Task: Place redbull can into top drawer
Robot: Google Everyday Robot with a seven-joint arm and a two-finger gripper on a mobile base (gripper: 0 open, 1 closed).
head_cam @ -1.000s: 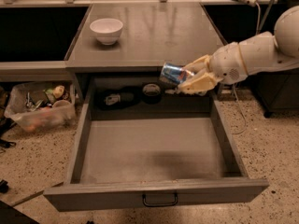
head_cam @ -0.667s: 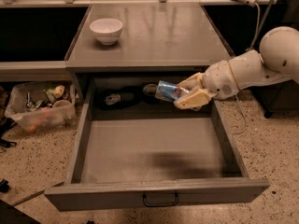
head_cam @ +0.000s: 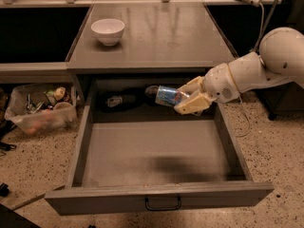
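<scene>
Centre right of frame: the gripper (head_cam: pixel 186 97) grasps the redbull can (head_cam: pixel 167 96), tilted, above the rear of the open top drawer (head_cam: pixel 161 196). A white bowl (head_cam: pixel 108 31) rests on the table (head_cam: pixel 166 37), upper left.

One each: can (head_cam: pixel 167 96), bowl (head_cam: pixel 108 31), drawer (head_cam: pixel 161 194); hand (head_cam: pixel 186 97) above drawer.

Above the top drawer (head_cam: pixel 142 151), the gripper (head_cam: pixel 188 97) hides the right end of the redbull can (head_cam: pixel 166 95).
</scene>
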